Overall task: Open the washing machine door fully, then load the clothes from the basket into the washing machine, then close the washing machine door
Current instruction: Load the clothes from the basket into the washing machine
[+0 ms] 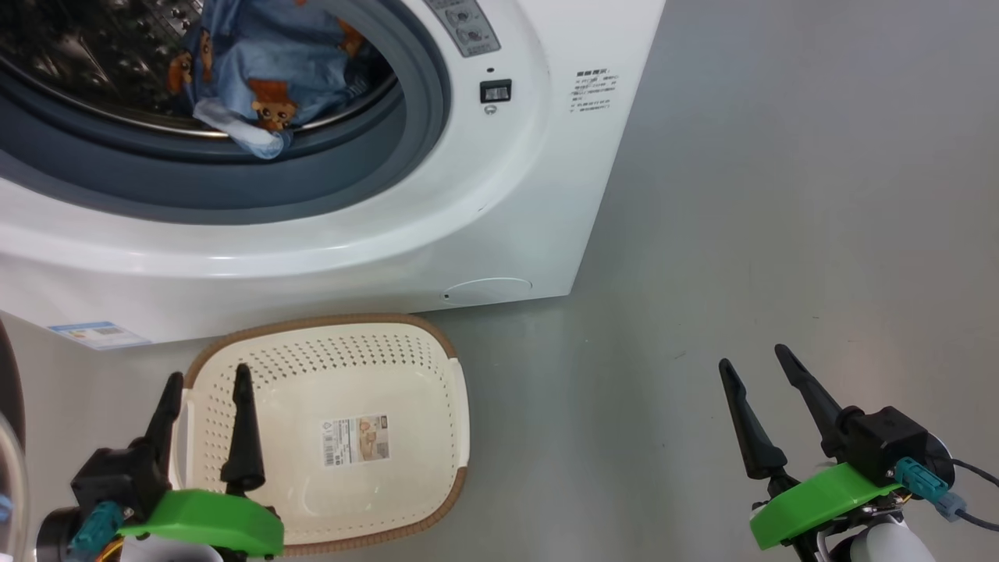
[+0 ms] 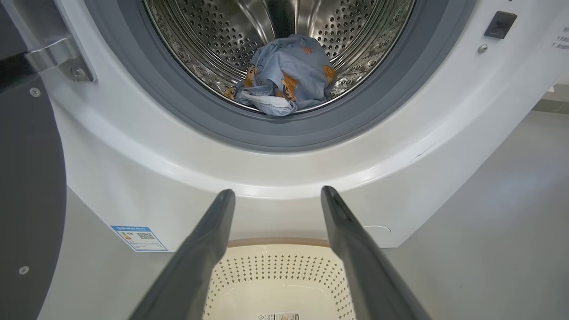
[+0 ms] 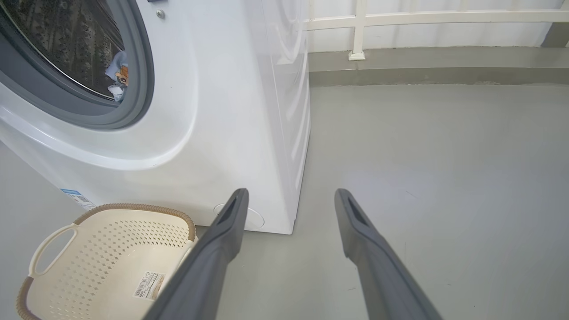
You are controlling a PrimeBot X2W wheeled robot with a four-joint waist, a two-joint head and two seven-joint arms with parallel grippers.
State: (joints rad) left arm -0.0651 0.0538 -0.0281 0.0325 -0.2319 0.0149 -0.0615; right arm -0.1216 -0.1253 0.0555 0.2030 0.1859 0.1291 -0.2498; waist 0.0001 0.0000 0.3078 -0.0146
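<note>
Blue fabric printed with orange-brown bears, the clothes (image 2: 284, 78) lie bunched at the near lip of the steel drum (image 2: 200, 31), one pale hem drooping onto the grey gasket (image 2: 186, 115) (a fold that may catch when the door shuts). The basket (image 1: 328, 324) sits on the floor (image 1: 780, 195) just in front of the washing machine (image 1: 499, 203), bare down to its label sticker (image 1: 355, 439), so loading looks finished. The washing machine door (image 2: 26, 178) stands swung wide to the left on its metal hinge (image 2: 53, 58), which leaves the mouth free for loading. The left hand (image 1: 208, 375) hovers over the basket's near-left side with fingers spread and nothing between them. The right hand (image 1: 753, 356), equally spread and empty, hangs over the floor to the right, well apart from the machine. Closing the door seems the one step left, and the left hand is the nearer one to it.
</note>
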